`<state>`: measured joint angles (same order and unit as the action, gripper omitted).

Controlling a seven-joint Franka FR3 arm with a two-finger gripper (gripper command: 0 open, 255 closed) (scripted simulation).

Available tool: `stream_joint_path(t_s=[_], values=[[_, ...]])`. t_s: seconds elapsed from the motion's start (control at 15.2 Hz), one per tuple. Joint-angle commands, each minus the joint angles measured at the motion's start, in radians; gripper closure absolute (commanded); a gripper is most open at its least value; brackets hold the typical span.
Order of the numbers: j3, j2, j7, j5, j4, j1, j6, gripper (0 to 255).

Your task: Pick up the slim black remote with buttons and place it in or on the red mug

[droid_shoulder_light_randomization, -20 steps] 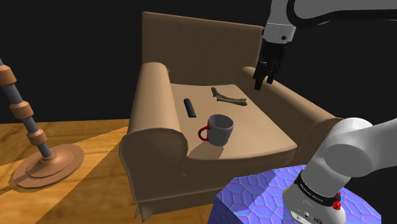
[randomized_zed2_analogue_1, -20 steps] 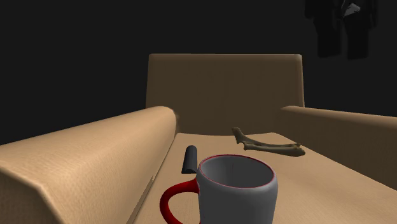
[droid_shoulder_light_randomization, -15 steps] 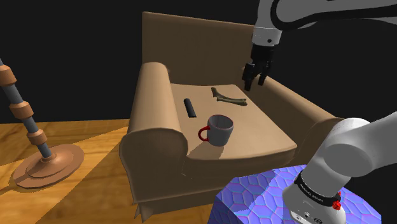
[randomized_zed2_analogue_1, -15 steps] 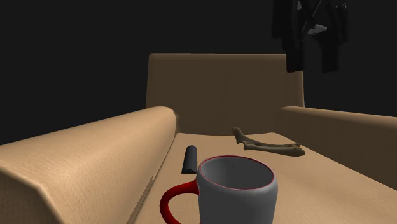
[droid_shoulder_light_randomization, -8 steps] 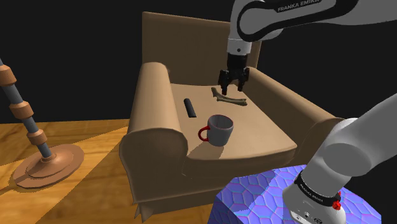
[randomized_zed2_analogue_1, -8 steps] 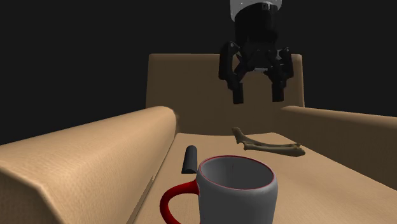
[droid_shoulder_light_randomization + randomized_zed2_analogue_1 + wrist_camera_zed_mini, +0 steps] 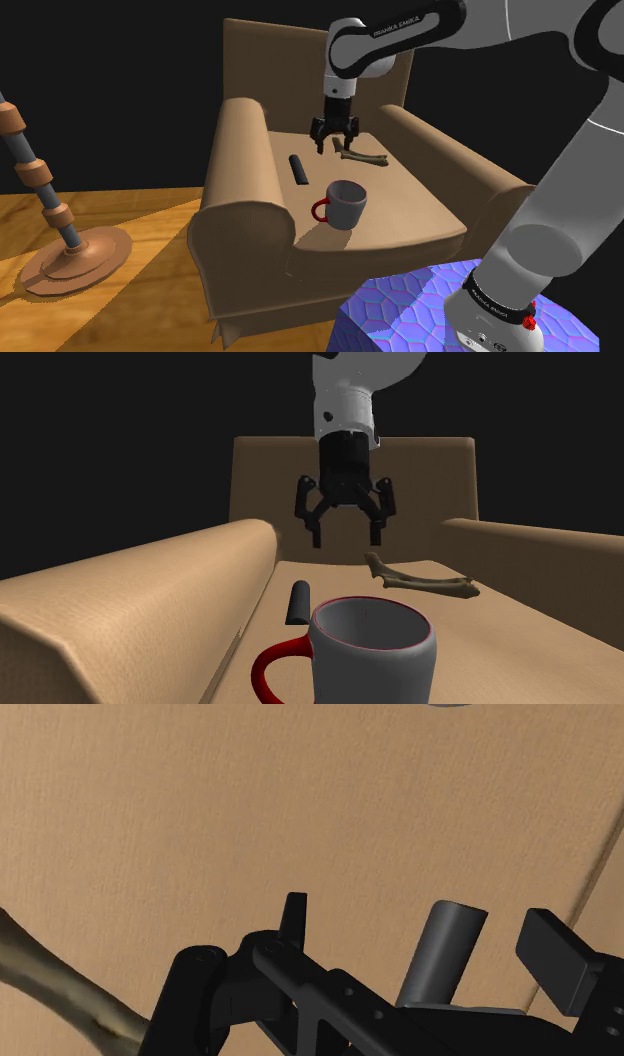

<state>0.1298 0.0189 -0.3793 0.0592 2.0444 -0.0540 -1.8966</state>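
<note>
The slim black remote [image 7: 298,168] lies flat on the armchair seat [image 7: 420,215], close to the armrest at the shoulder view's left. The mug [image 7: 343,204] stands upright nearer the seat's front, grey with a red handle and red rim. My gripper [image 7: 332,148] hangs open just above the seat, beside the remote's far end, fingers pointing down. From the second exterior view the gripper [image 7: 347,540] hovers behind the remote [image 7: 298,602] and the mug [image 7: 372,652]. In the wrist view the remote [image 7: 442,954] shows between the spread fingers [image 7: 292,919], untouched.
A brown bone-shaped stick [image 7: 362,154] lies on the seat just beyond the gripper, toward the shoulder view's right. The chair's backrest [image 7: 290,70] and two armrests [image 7: 240,150] wall in the seat. A beaded wooden stand [image 7: 45,200] rises from the floor at the left.
The arm has swung from above the right armrest leftward and down over the seat, past the stick, ending near the remote's far end. The fingers stayed open.
</note>
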Motion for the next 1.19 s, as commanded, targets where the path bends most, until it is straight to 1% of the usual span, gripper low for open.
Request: stream_joint_path(t_s=[0.0,0.33,0.66,0.73,1.12], values=[[0.000,-0.080,-0.033,0.007,-0.063,0.000,-0.009,0],[-0.007,-0.291,-0.102,0.023,-0.250,0.001,-0.012,0],[-0.018,-0.509,-0.165,0.043,-0.479,0.003,0.016,0],[-0.019,-0.520,-0.167,0.044,-0.491,0.003,0.018,0],[-0.017,-0.534,-0.166,0.046,-0.431,0.008,-0.056,0]])
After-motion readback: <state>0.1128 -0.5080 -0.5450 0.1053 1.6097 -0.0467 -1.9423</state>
